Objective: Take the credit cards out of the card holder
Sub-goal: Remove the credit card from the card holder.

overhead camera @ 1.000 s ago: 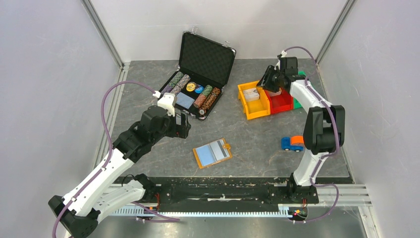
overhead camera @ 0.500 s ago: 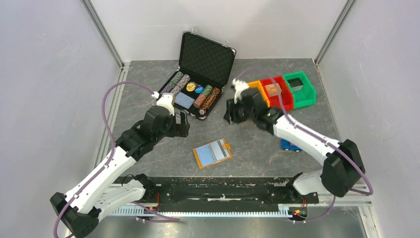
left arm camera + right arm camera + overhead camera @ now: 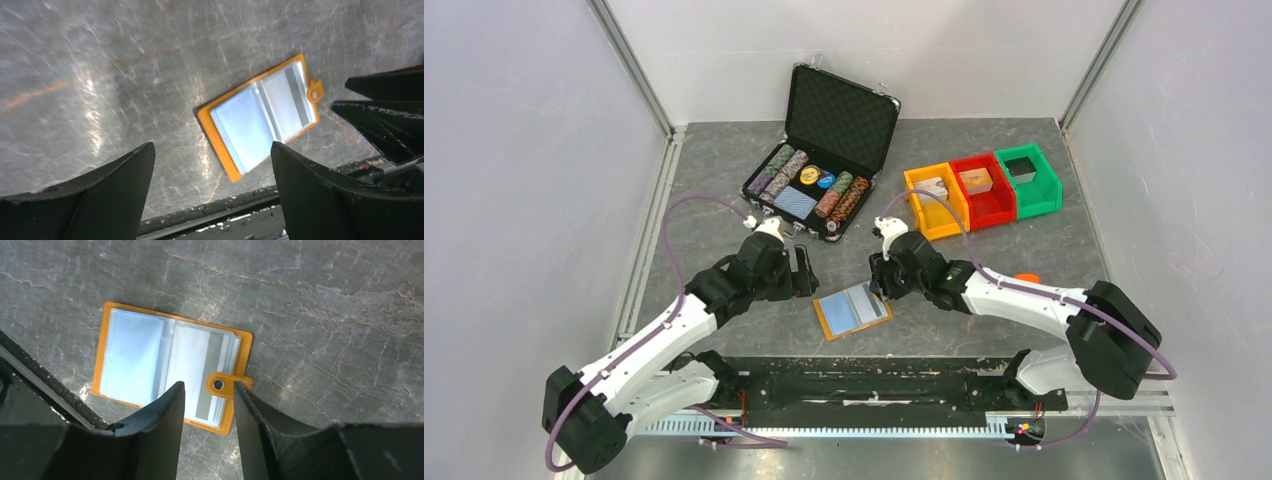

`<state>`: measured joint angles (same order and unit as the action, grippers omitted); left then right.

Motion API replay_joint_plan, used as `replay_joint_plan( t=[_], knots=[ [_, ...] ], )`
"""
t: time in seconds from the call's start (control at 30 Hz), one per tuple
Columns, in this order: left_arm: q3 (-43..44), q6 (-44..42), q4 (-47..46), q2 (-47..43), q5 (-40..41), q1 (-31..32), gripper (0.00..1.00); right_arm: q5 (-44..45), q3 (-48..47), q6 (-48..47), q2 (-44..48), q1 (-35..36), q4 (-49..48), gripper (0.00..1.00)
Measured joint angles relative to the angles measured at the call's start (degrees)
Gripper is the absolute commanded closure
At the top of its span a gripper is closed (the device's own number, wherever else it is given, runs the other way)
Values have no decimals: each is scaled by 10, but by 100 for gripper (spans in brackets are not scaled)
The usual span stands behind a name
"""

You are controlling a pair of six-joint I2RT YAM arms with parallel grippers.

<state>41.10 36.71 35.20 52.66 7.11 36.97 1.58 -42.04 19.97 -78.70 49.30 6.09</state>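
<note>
The right arm has swung in from the coloured bins (image 3: pixel 984 190) at the far side of the desk (image 3: pixel 724 180). It now hangs low over the card holder (image 3: pixel 854 308), while the left arm has drawn in from the poker chip case (image 3: pixel 824 150) to flank the holder's other side.

The orange holder lies open and flat near the front edge of the desk, between the two arms. The light blue card (image 3: pixel 132 360) shows in one half. The pale grey card (image 3: pixel 197 370), with a darker stripe down it, shows in the other, and the snap tab (image 3: pixel 220 385) sticks out past that half's outer edge.

The right fingers (image 3: pixel 877 283) are parted by a narrow gap with nothing between them. In the wrist view they are poised directly above the tab and the grey card. The left fingers (image 3: pixel 808 272) are spread wide, gripping nothing, and sit beside the blue half without touching it.

The cards appear to sit under clear sleeves, though glare makes the sleeve mouths hard to pick out.

The holder looks light and floppy at the fold, and likely to slide or lift if a card is pulled alone, so one set of fingers probably needs to press down on its orange border. The cards are thin, stiff and slick. The best hold is a pinch on an exposed short edge, then a draw along the sleeve, not upward.
</note>
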Motion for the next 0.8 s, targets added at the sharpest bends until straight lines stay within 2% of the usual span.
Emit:
replay_joint_plan(
  t=[0.33,0.53,0.7,0.8],
  knots=[
    [-111,79,-137,46,-111,0,24,-24,0,21,-22,15,-57,60],
    [-128,94,-209,80,-164,0,35,-75,18,61,-45,19,-112,60],
    [-146,110,-282,94,-198,0,48,-80,31,76,-71,19,-126,59],
    [-167,121,-325,110,-221,0,51,-78,31,80,-85,19,-130,59]
  ],
)
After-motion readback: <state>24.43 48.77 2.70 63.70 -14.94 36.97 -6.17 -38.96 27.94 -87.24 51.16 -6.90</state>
